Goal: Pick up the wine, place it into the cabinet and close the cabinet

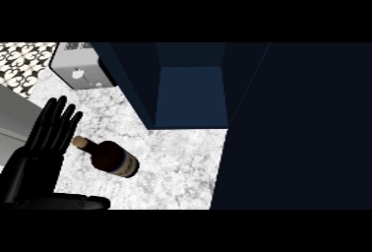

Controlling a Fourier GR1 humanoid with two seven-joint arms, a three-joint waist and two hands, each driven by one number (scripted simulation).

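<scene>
- Marble counter (181, 167) carries the wine bottle (115, 160) at the view's lower left, short of the cabinet (190, 93) and to its left.
- Bottle axis: the cork (80, 142) points up-left in the view and the dark body runs down-right. From this steep angle I cannot tell whether the bottle stands or lies.
- Key relation: the bottle is immediately to the right of the left hand (40, 147). The cork end is the nearest part, just beside the fingers (58, 118). Contact cannot be confirmed.
- Left hand state: fingers are straight and close together, pointing up the view, and wrap nothing. The hand holds no object.
- Right hand: it does not show in the view, so its fingers cannot be described. On this evidence the left hand is the nearer one.
- Cabinet: it is open. The blue interior is visible, and the door (298, 128) fills the right side as a large dark panel.
- Other object: a grey toaster (78, 71) sits at the top left, well apart from the bottle.
- Judgement: the pick-up is not yet done. A grasp would need the fingers to come rightward round the bottle.
</scene>
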